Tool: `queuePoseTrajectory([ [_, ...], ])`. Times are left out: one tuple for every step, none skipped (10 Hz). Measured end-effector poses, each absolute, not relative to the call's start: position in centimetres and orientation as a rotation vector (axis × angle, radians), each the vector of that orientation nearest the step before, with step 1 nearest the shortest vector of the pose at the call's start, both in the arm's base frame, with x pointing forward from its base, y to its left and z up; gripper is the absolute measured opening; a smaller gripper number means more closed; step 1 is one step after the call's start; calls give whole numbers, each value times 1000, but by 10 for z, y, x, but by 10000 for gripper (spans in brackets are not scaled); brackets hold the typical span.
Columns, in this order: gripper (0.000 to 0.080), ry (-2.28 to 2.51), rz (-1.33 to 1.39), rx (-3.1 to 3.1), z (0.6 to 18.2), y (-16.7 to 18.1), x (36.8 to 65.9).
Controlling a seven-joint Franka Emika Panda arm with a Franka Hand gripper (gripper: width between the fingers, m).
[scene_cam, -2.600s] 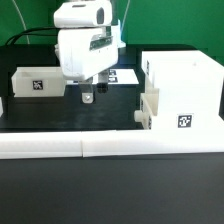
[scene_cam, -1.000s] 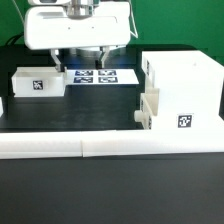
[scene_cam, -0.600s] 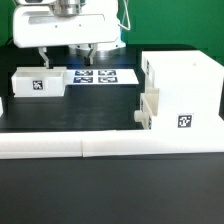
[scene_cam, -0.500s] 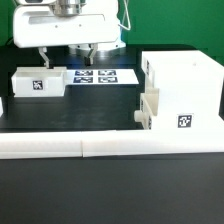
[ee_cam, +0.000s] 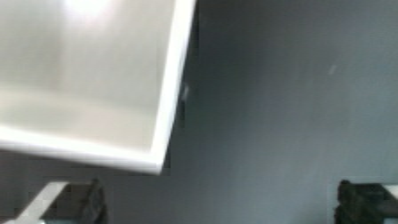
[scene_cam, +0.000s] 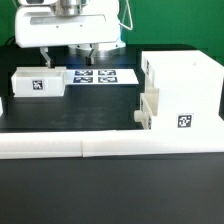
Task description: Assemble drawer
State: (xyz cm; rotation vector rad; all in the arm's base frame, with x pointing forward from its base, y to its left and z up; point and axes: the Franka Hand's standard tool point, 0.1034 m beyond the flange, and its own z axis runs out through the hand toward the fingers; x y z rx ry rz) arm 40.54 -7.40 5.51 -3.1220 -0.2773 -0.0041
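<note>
The drawer's large hollow white case [scene_cam: 182, 88] stands at the exterior view's right, with a small knobbed tray [scene_cam: 148, 110] sitting partly in its left side. A second small tagged tray [scene_cam: 38, 82] lies at the left on the black table. My gripper [scene_cam: 67, 56] hangs above the table just right of this tray, open wide and empty. In the wrist view the tray's white edge [ee_cam: 98, 85] fills one side, and my gripper [ee_cam: 217, 200] shows two spread fingertips [ee_cam: 71, 200] over bare black table.
The marker board [scene_cam: 102, 76] lies flat behind the gripper. Long low white border bars [scene_cam: 110, 148] run along the front edge of the black table. Another white piece [scene_cam: 2, 106] shows at the far left edge.
The arm has risen, turned its wrist and shifted left toward the left tray. In the last half second it has moved slightly.
</note>
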Motion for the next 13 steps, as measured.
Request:
queuePoseTrajectory([
  [648, -224, 27, -3118, 49, -78, 393],
  [648, -212, 31, -3122, 42, -81, 387],
  [648, -205, 34, -3127, 34, -84, 380],
  [648, -200, 36, -3131, 28, -87, 374],
  [648, -187, 45, -3133, 22, -89, 368],
  [648, -182, 59, -3133, 15, -89, 362],
  [648, -179, 65, -3134, 12, -90, 359],
  [648, -173, 59, -3138, 11, -92, 358],
  [648, -176, 47, -3143, 8, -92, 357],
  [648, -181, 49, -3143, 6, -91, 355],
  [648, -184, 47, -3143, 6, -90, 355],
  [533, -190, 46, -3143, 5, -88, 355],
  [360, -199, 46, -3143, 5, -85, 355],
])
